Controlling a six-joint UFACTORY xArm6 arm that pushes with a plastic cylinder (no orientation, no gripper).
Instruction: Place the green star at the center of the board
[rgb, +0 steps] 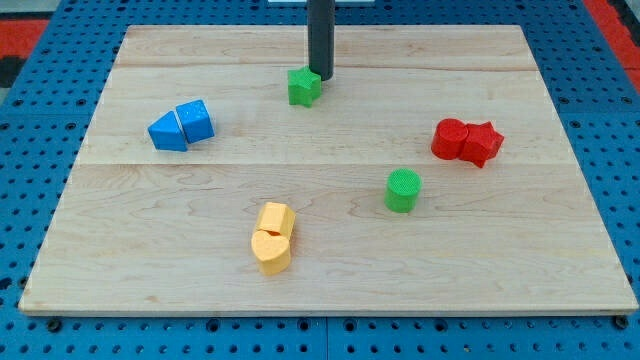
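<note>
The green star (303, 87) lies on the wooden board (330, 260) near the view's top, a little left of the middle. My tip (320, 76) is at the star's upper right edge, touching or almost touching it. The dark rod rises straight up out of the view's top.
Two blue blocks (181, 126) sit together at the left. Two red blocks (467, 141) sit together at the right. A green cylinder (402, 190) stands right of the middle. Two yellow blocks (272, 237) sit together toward the bottom. A blue pegboard surrounds the board.
</note>
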